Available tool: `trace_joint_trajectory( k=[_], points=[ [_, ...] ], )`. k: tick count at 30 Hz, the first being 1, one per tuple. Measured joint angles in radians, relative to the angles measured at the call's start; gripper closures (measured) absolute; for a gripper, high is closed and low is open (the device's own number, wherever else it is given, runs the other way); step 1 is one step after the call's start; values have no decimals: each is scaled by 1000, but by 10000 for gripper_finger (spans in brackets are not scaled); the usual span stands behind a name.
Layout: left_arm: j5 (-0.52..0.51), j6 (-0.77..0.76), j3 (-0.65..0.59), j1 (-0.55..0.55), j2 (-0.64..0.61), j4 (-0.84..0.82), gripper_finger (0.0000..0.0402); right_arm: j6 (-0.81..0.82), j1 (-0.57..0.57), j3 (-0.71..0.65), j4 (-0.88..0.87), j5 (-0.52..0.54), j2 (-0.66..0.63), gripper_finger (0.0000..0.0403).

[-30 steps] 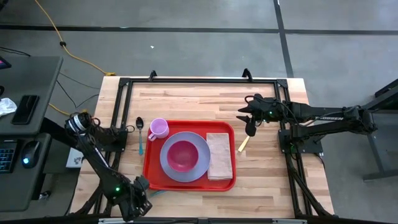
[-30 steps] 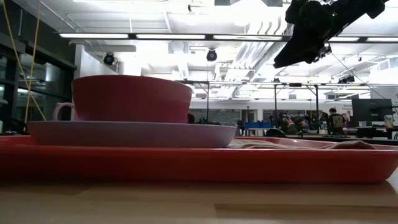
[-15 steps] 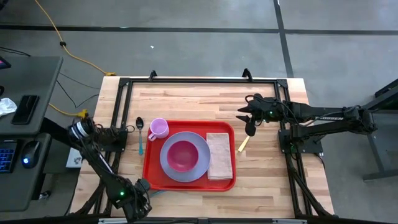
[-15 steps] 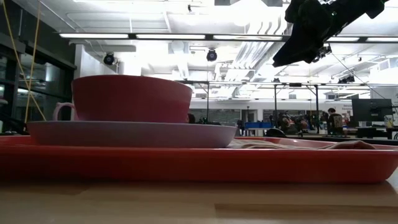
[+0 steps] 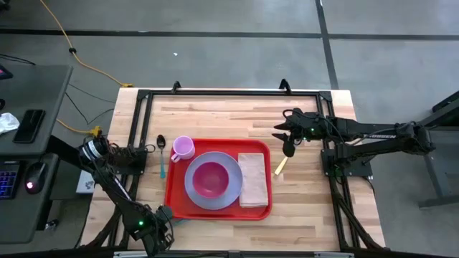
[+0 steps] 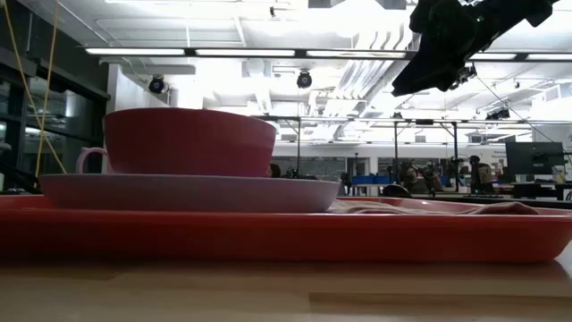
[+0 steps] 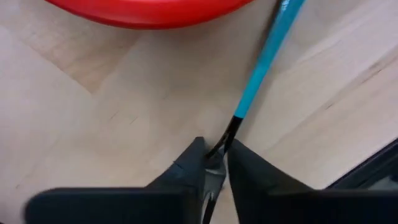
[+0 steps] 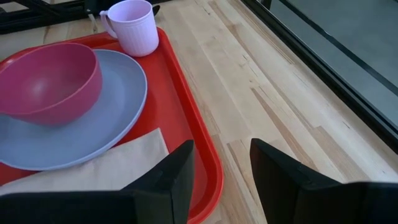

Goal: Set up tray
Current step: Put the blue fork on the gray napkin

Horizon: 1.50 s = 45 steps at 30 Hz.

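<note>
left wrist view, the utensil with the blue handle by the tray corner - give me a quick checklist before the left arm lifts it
1. Left gripper fingers around the utensil: ok, its dark end sits between the fingertips.
2. Firm grip: cannot tell, the fingers stand close on the dark end but contact is unclear.
3. Utensil clear of the tray: not ok, the blue handle runs right up to the red rim.
4. What kind of utensil it is: cannot tell, its working end is hidden.
5. Tray contents settled: ok, plate, bowl, mug and napkin sit on it.
6. Right gripper out of the way: ok, it hangs open off the tray's far right corner.
</note>
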Motion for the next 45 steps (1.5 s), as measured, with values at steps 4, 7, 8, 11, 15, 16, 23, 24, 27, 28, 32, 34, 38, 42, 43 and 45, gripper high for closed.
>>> trace_joint_trajectory(
  k=[4,7,8,11,15,16,23,24,27,28,32,34,38,42,43,45],
  points=[
    [1,-1,1,0,1,39,364,0,0,0,0,0,0,267],
    [9,8,1,0,1,64,386,0,0,0,0,0,0,267],
    [12,14,1,0,1,74,390,0,0,0,0,0,0,267],
    [22,19,1,0,1,89,391,0,0,0,0,0,0,267],
    [34,22,1,0,-4,91,374,0,0,0,0,0,0,267],
    [40,31,1,0,-6,91,372,0,0,0,0,0,0,267],
    [78,83,-2,-1,-34,94,392,0,0,0,0,0,0,267],
    [88,88,-2,-1,-39,96,392,0,0,0,0,0,0,267],
    [118,93,-2,-1,-44,98,389,0,0,0,0,0,0,267],
    [126,93,-2,0,-44,98,386,0,0,0,0,0,0,267],
    [151,103,9,0,-44,96,390,0,0,0,0,0,0,267],
    [150,122,27,0,-45,90,392,0,0,0,0,0,0,267],
    [139,127,83,0,-46,-12,390,0,0,0,0,0,0,267],
    [137,153,159,0,-47,-143,388,0,0,0,21,-2,0,267],
    [137,161,179,0,-47,-170,390,0,0,0,31,-9,0,267],
    [134,175,219,0,-47,-227,392,0,0,0,59,-29,0,267]
  ],
)
